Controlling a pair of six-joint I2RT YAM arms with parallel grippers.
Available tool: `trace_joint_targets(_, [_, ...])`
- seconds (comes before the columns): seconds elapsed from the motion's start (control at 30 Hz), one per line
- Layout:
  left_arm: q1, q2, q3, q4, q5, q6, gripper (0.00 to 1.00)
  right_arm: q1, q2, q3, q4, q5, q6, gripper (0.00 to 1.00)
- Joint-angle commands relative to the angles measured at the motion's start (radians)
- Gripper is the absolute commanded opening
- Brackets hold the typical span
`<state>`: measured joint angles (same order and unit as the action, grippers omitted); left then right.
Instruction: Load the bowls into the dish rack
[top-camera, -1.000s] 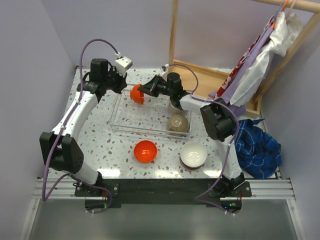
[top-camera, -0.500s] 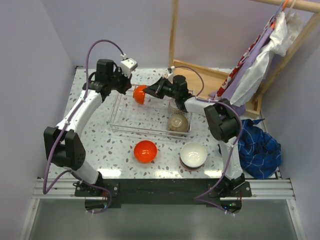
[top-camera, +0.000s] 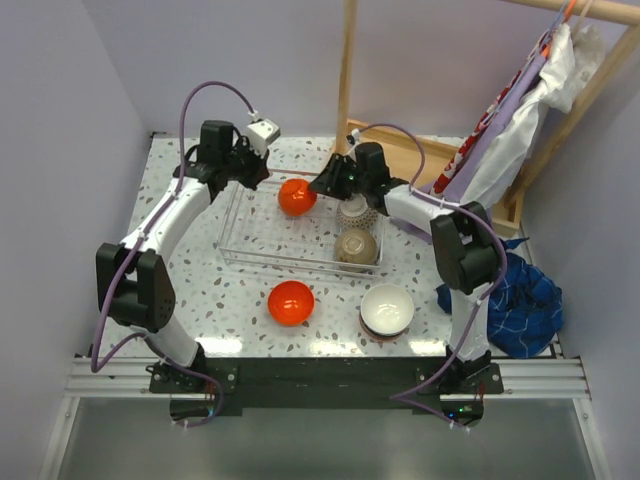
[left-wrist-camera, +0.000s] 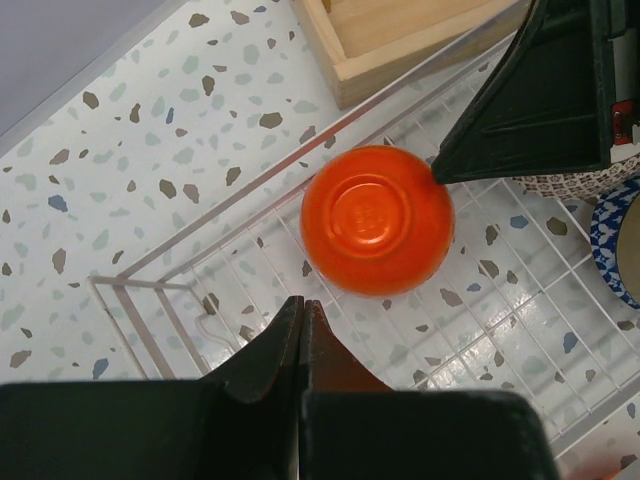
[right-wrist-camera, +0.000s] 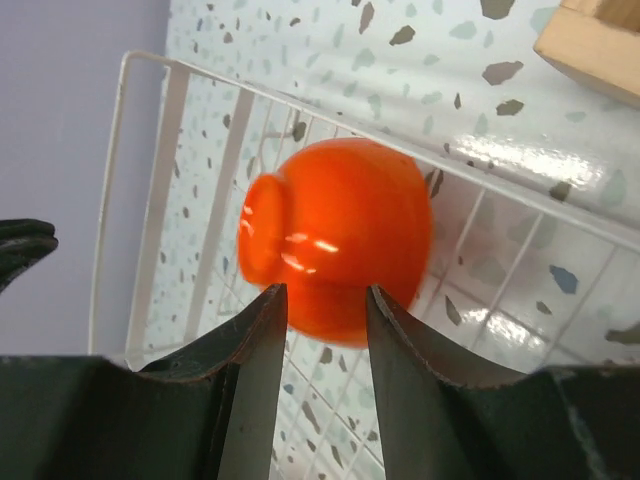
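Moved within the last second from mid-air by the far-left rim to the far middle of the dish rack (top-camera: 290, 262): the orange bowl (top-camera: 297, 196). Turned foot up and blurred in both wrist views, so probably dropping or only just down on the wire floor.

Met at its right edge by the right gripper (top-camera: 322, 183), pinched tight a second ago and now spread apart. Shows one fingertip (left-wrist-camera: 440, 172) right at the bowl's side in the left wrist view; actual contact impossible to confirm.

Watched from the left, above the rack's far-left corner, by the left gripper (top-camera: 264, 178), fingers pressed together and holding nothing.

Shares the rack with a tan-brown bowl (top-camera: 356, 246) at the near right and a speckled bowl (top-camera: 355, 212) just behind that one. Leaves a second orange bowl (top-camera: 291, 302) and a white bowl (top-camera: 387, 309) outside on the table (top-camera: 230, 300), near the rack's front edge.

Reads as the release step for this bowl, with at least two more to load. Calls next for lifting the right gripper up and back clear of the rim without nudging the bowl, then reaching for one of the pair on the table.
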<state>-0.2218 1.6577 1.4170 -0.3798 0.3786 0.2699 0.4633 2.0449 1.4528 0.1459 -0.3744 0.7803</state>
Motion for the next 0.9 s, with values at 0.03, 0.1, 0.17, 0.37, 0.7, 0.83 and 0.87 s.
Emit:
trace_joint_targets(0.03, [-0.01, -0.003, -0.004, 0.081, 0.023, -0.017, 0.0, 0.003, -0.129, 0.032, -0.103, 0.043, -0.164, 0.42])
trace_joint_targets(0.1, [-0.01, -0.007, -0.004, 0.09, 0.014, -0.018, 0.0, 0.005, -0.152, 0.02, -0.094, 0.031, -0.2, 0.42])
trace_joint_targets(0.17, [-0.01, -0.016, -0.006, 0.101, -0.004, -0.024, 0.0, 0.012, -0.183, 0.015, -0.117, 0.026, -0.28, 0.41])
trace_joint_targets(0.37, [-0.01, -0.07, -0.018, 0.11, -0.086, -0.018, 0.06, 0.093, -0.238, 0.003, -0.239, -0.295, -0.714, 0.43])
trace_joint_targets(0.7, [-0.007, -0.163, -0.055, 0.096, -0.262, 0.022, 0.5, 0.357, -0.322, -0.159, -0.809, -0.267, -1.677, 0.48])
trace_joint_targets(0.83, [-0.007, -0.188, -0.084, 0.084, -0.29, 0.051, 0.51, 0.388, -0.312, -0.148, -0.949, -0.305, -1.898, 0.49])
trace_joint_targets(0.87, [-0.005, -0.193, -0.087, 0.082, -0.294, 0.054, 0.51, 0.39, -0.305, -0.135, -0.98, -0.316, -1.958, 0.48])
